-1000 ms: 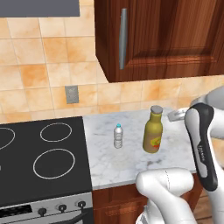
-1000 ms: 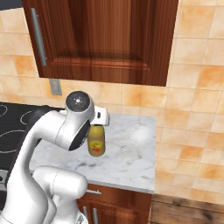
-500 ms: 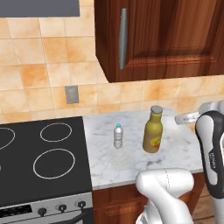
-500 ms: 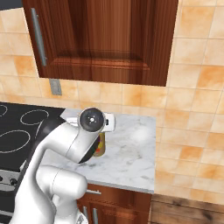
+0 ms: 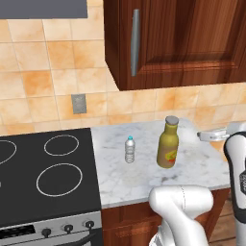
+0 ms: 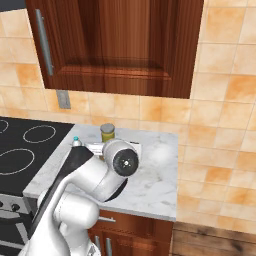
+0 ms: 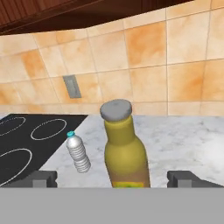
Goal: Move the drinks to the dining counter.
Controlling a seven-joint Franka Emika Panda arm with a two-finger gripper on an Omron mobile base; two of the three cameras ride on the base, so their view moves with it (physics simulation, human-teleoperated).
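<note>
Light is even and soft across all three views, with no single strong source. The orange wall tiles read bright and flat. The dark wood cabinet carries a faint vertical sheen, and its underside in the hand view is almost black. On the marble worktop the amber bottle throws no visible shadow at its base (nor does the little water bottle). The black stove shows no glare. Edges look slightly soft and pixelated. No lens bending appears at the borders.
</note>
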